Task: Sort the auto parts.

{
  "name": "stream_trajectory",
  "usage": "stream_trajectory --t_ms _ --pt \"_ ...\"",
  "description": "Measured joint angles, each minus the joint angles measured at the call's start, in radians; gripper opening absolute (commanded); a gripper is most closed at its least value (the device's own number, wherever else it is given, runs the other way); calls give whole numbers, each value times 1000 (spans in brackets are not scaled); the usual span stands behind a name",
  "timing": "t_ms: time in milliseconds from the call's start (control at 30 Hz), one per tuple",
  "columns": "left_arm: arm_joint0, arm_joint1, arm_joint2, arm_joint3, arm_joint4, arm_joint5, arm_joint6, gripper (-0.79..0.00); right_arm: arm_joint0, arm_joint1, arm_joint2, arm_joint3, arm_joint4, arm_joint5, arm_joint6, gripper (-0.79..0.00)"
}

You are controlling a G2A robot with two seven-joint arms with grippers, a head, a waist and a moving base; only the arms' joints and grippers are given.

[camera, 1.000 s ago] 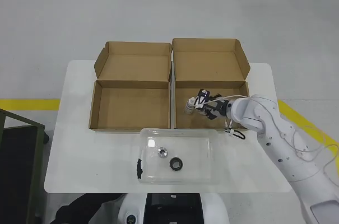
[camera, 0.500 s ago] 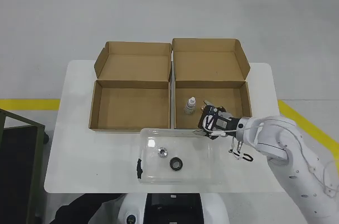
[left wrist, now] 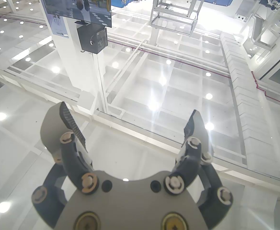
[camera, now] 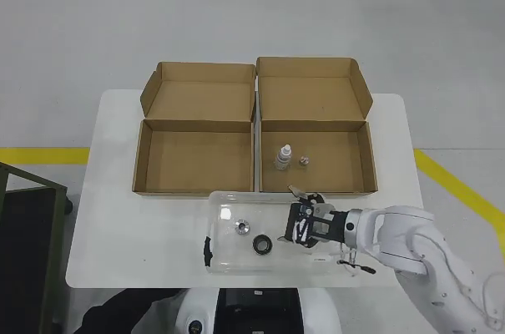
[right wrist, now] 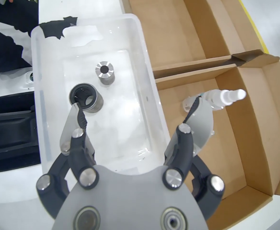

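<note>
Where the clear bin [camera: 260, 194] [right wrist: 149, 84] sits at the near edge of the white table [camera: 127, 234], we take it as our landmark. The right gripper [camera: 292, 227] [right wrist: 136, 107] hangs over the right half of the bin with its jaws spread wide and nothing between them. In the right wrist view one fingertip [right wrist: 78, 112] overlaps the rim of the black ring [camera: 262, 245] [right wrist: 86, 98]; we cannot tell whether they touch. This ring stands on the bin floor near the middle, bore upward. The silver slotted collet [camera: 242, 225] [right wrist: 104, 71] stands just beside it, to the left and slightly farther back in the bin, apart from the ring. A patch of black tape [camera: 207, 250] [right wrist: 56, 28] clings to the bin's left wall.

Beyond the bin's far wall we find two open cardboard boxes set side by side, their flaps folded back. The left box [camera: 194, 163] [right wrist: 166, 25] lies behind the bin's left half. The right box [camera: 344, 159] [right wrist: 226, 140] lies behind the bin's right half and holds a white bottle-shaped part [camera: 283, 156] [right wrist: 223, 96] near its left wall. A small pale part [camera: 303, 159] sits just beside that part.

The left gripper [left wrist: 129, 111] is raised away from the bin and points at the ceiling, its jaws wide apart and holding nothing.
</note>
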Motion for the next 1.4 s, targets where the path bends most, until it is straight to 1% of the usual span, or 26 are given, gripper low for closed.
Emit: stream_trajectory --t_ms 167,433,633,833,900,1000,1067,1100,1233,1267,1300,1333,1400 --pt "0 0 0 0 0 0 0 0 -16 0 -47 19 -21 -17 -2 -86" --pt "0 0 0 0 0 0 0 0 -22 0 -91 63 -58 -35 -19 -117" --pt "0 0 0 0 0 0 0 0 8 -6 -135 100 -106 -49 -42 -135" --pt "0 0 0 0 0 0 0 0 53 -20 -208 141 -137 -53 -60 -154" --pt "0 0 0 0 0 0 0 0 67 -25 -231 159 -144 -43 -68 -175" --pt "0 0 0 0 0 0 0 0 84 -34 -264 183 -157 -28 -81 -228" --pt "0 0 0 0 0 0 0 0 94 -40 -287 197 -168 -20 -95 -225" --pt "0 0 0 0 0 0 0 0 98 -42 -296 203 -174 -17 -100 -209" --pt "0 0 0 0 0 0 0 0 115 -51 -325 226 -191 -5 -121 -222" --pt "0 0 0 0 0 0 0 0 119 -53 -331 231 -194 -1 -126 -237" --pt "0 0 0 0 0 0 0 0 122 -55 -334 234 -196 1 -129 -286" --pt "0 0 0 0 0 0 0 0 124 -56 -337 237 -197 2 -132 -394" --pt "0 0 0 0 0 0 0 0 129 -58 -342 242 -201 3 -136 -456"
